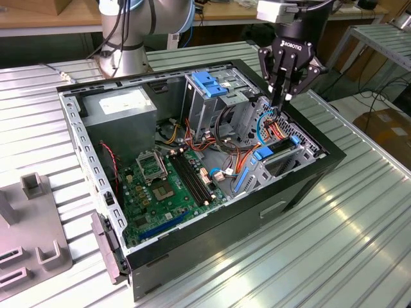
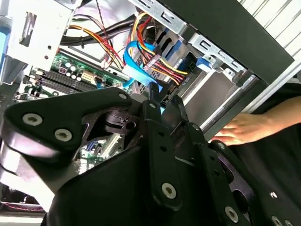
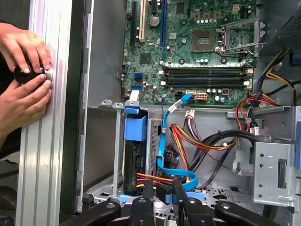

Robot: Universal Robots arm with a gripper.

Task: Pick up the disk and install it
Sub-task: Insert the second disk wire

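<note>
I had the gripper point(image 1: 280, 97) hanging just above the open computer case point(image 1: 302, 186), over the cable bundle point(image 1: 273, 125) near the case's far right corner in the exterior view, its fingers point(image 3: 148, 192) drawn close together with nothing between them. The disk point(image 3: 135, 155) stood on edge in its bay at that corner, blue rail up, with red and yellow wires plugged into it. I saw a person's hands point(image 3: 26, 84) gripping a black knob on the ribbed metal table point(image 1: 334, 237) beside the case.

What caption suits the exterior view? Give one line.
Gripper hangs over the open computer case, just above the coloured cables.
</note>
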